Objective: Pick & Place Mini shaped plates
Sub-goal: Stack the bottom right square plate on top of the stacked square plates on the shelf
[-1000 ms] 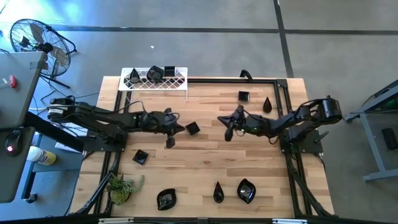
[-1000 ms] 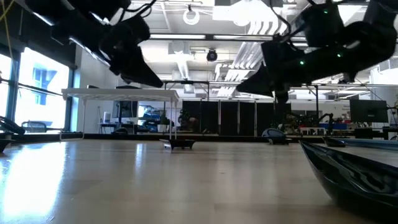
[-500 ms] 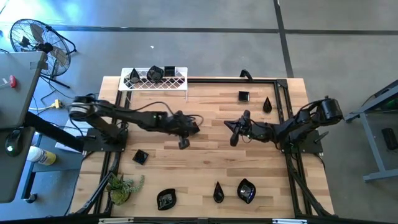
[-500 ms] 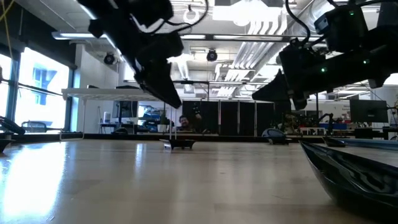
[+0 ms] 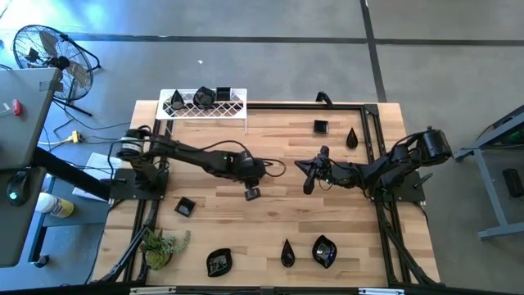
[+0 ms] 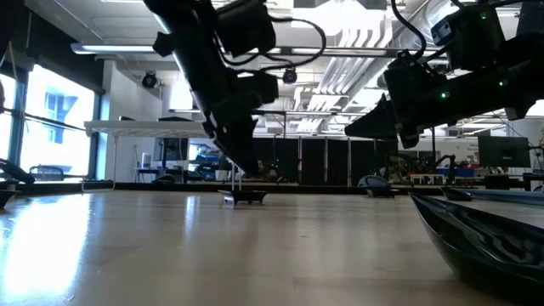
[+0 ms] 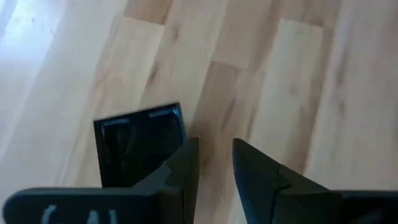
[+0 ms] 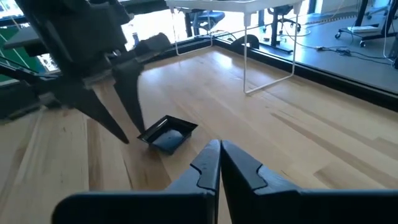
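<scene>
A small square black plate (image 7: 140, 146) is lying flat on the tabletop (image 5: 327, 213) just beside the left pincer (image 7: 214, 163), whose two fingers are standing parted with bare wood showing between them and nothing gripped. In the right wrist view the same plate (image 8: 166, 133) is seen directly under those spread fingers, apparently touching one tip. The step in hand is being judged as a pick or a release at mid-table; which of the two cannot be told. If a pick is intended, the pincer is needing to be shifted so that the plate's rim sits between the fingers before closing. The right pincer (image 8: 220, 163) is being held shut and empty, waiting near the plate on its far side.
</scene>
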Robot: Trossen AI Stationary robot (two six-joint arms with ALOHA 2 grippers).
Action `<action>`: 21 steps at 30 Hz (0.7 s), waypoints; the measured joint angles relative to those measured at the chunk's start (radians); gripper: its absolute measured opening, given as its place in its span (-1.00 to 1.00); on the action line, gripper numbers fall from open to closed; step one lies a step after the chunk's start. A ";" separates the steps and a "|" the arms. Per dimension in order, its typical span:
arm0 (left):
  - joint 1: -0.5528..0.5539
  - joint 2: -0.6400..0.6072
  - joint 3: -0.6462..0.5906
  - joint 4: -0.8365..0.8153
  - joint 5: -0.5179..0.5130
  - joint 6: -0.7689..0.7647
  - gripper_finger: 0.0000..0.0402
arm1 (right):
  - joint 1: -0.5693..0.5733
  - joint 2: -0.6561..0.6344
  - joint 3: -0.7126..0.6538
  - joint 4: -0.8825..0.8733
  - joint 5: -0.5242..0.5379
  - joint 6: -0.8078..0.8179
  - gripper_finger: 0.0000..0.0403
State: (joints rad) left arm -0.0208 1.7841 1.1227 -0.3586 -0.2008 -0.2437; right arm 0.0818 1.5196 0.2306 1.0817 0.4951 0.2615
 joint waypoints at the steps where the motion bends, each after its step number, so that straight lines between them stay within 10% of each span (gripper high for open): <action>1: 0.000 0.011 0.001 -0.004 -0.014 -0.004 -0.54 | 0.000 0.000 0.000 0.000 0.000 -0.001 -0.97; 21: 0.001 0.089 -0.001 -0.008 -0.066 -0.041 -0.64 | 0.000 0.000 0.000 0.000 0.008 -0.001 -0.99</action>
State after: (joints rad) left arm -0.0200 1.8729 1.1213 -0.3668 -0.2673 -0.2852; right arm 0.0814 1.5196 0.2306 1.0817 0.5026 0.2607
